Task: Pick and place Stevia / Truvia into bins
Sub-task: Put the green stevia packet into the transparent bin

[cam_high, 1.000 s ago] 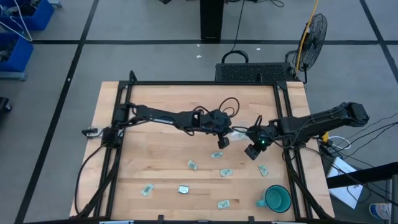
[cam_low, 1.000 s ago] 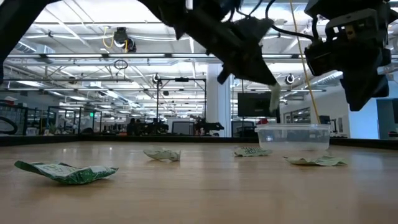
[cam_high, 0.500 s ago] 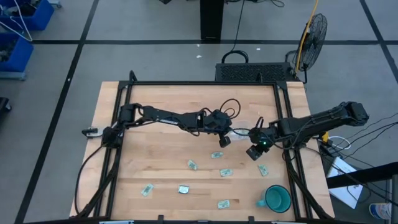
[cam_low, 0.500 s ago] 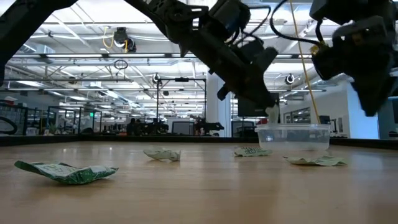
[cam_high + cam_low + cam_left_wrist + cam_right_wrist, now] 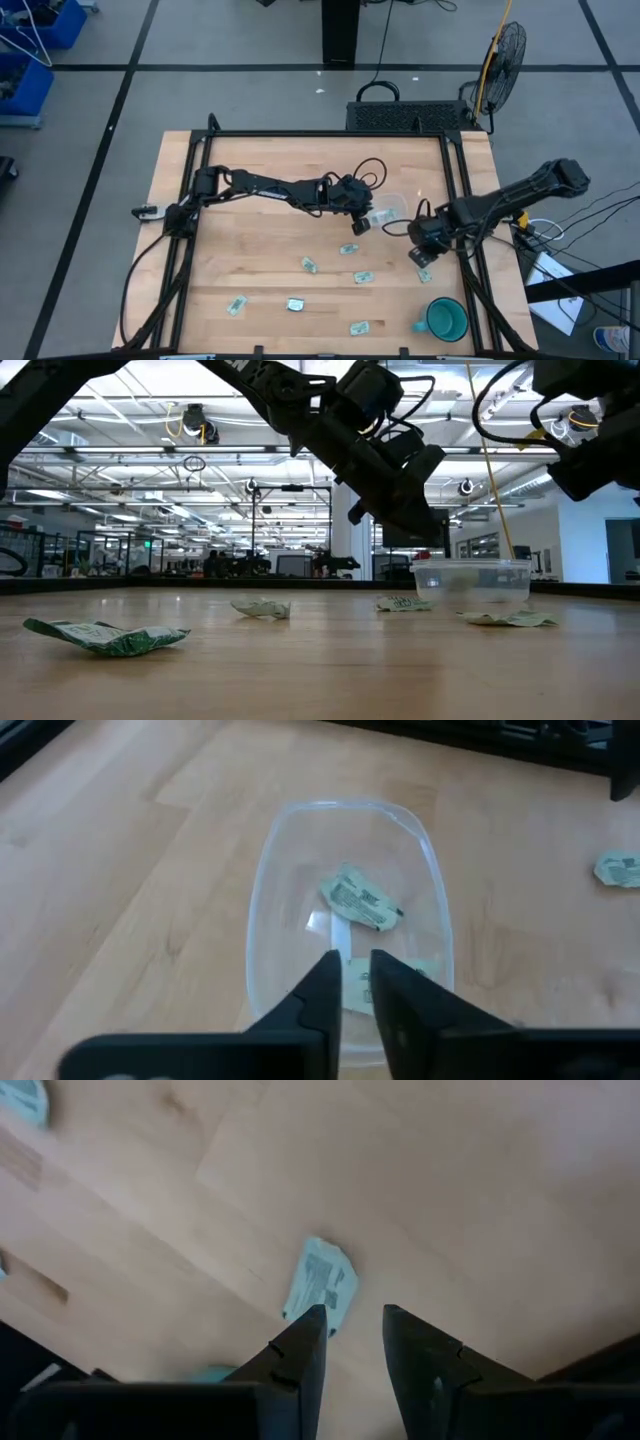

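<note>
Our left gripper (image 5: 356, 982) hangs just over the clear tub (image 5: 388, 212), which sits a little to the 3 o'clock side of the middle of the wooden surface (image 5: 250, 180). Its jaws are a small way apart and we see nothing between them. Two green and white sachets (image 5: 360, 900) lie flat in the bottom of the tub.

Our right gripper (image 5: 352, 1342) is at about 4 o'clock from the tub, close to the edge of the surface. Its jaws are apart and empty. One sachet (image 5: 321, 1285) lies on the wood right under them, a bit crumpled.

More sachets are spread over the near half of the surface, from 5 o'clock round to 7 o'clock of the middle. One (image 5: 309, 265) is near the middle and one (image 5: 235, 305) is far off at 7 o'clock. A teal mug (image 5: 444, 319) stands near the corner at 5 o'clock.

We think these sachets are very light, thin and soft. They bend and wrinkle, and they can slide on the smooth wood when we push them. They lie flat, so there is little to grab. We should come straight down with one finger on each long side and pinch the middle. A raised, crumpled bit is the best place to hold. A gentle squeeze is enough, because the paper could tear.
</note>
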Controlling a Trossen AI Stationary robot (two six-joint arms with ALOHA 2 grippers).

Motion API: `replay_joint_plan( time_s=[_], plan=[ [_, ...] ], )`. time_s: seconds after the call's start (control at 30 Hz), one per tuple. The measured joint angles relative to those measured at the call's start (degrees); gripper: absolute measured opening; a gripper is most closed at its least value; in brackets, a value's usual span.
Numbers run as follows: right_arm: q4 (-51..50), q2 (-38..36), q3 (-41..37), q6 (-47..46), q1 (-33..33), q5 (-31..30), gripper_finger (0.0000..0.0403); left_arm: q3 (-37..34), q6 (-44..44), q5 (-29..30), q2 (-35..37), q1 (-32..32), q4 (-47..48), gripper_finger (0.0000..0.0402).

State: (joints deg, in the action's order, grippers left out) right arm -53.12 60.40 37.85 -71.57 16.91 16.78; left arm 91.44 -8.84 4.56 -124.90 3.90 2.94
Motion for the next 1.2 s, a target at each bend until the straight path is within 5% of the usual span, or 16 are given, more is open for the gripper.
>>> replay_joint_plan(
  time_s=[0.37,0.7,1.2],
  plan=[
    [2.24,0.02,0.00,1.79,4.42,-5.00,0.0106,0.00,-2.08,-0.06,0.00,0.00,-0.59,0.0139],
    [10.39,2.70,-4.73,1.44,8.43,-6.08,0.0143,0.00,-2.45,-0.07,0.00,0.00,-0.72,0.0141],
    [18.57,3.82,-11.38,-4.28,9.81,-6.25,0.0123,0.00,-2.56,-0.02,0.00,0.22,-1.53,0.0141]
  ],
)
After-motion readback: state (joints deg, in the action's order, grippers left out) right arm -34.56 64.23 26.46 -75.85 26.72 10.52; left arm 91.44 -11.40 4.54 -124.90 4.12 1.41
